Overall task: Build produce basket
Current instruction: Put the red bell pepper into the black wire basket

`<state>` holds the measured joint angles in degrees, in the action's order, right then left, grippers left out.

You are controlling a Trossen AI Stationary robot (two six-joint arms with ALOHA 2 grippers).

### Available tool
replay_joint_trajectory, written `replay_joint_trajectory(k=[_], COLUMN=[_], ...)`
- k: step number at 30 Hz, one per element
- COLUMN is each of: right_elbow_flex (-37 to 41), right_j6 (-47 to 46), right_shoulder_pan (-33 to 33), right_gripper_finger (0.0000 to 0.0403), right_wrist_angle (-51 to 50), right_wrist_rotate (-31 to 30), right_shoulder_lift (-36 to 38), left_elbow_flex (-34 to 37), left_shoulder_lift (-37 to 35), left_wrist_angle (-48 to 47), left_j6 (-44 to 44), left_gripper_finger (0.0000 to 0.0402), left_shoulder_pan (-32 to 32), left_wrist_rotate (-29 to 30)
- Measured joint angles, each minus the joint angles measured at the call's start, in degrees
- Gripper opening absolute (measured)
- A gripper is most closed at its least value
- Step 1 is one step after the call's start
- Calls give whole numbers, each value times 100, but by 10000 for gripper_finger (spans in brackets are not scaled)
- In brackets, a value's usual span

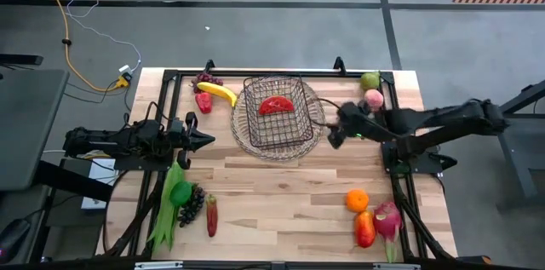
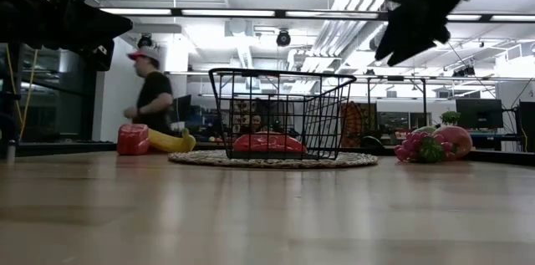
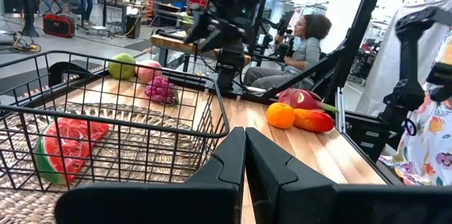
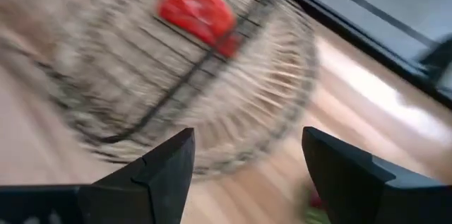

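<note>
Wooden planks make up our tabletop (image 1: 281, 193), with a busy workshop behind it where a person in a cap (image 2: 150, 89) stands. Our wire-mesh basket (image 1: 277, 112) sits on a round woven tray (image 1: 247, 138) near the far edge's middle, and a watermelon slice (image 1: 276, 105) lies inside it. Our right claw (image 1: 335, 129) hangs in the air just beside the basket's right side, fingers spread apart and holding nothing. Our left claw (image 1: 207, 140) waits to the basket's left with its fingers pressed together. A banana (image 1: 218, 92) and a red pepper (image 1: 203, 101) lie left of the basket; an orange (image 1: 357, 199) and a dragon fruit (image 1: 387, 219) rest at the near right, and a long light-green vegetable (image 1: 166, 206) and dark grapes (image 1: 192, 204) at the near left.
</note>
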<state>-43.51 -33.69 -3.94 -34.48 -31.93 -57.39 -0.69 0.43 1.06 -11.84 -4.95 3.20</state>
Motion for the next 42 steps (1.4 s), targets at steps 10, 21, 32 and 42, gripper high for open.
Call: replay_joint_trajectory(k=[10, 21, 32, 42], right_elbow_flex=[2135, 2293, 2293, 2293], right_j6=[1784, 2489, 2480, 2326], right_shoulder_pan=[-670, -674, -667, -667], right_gripper_finger=[252, 252, 252, 252], right_wrist_angle=[4960, 5491, 5491, 5535], right_wrist_rotate=[827, 1141, 825, 792], right_shoulder_lift=[1141, 1122, 1122, 1120], left_elbow_flex=[0, 0, 0, -890], left_shoulder_lift=[-2, 0, 4, 759], left_wrist_angle=[203, 220, 1061, 645], left_j6=[249, 131, -153, -153], left_gripper_finger=[1, 1, 3, 132], left_shoulder_pan=[-2, 2, 0, 7], left_wrist_rotate=[9, 313, 537, 1602])
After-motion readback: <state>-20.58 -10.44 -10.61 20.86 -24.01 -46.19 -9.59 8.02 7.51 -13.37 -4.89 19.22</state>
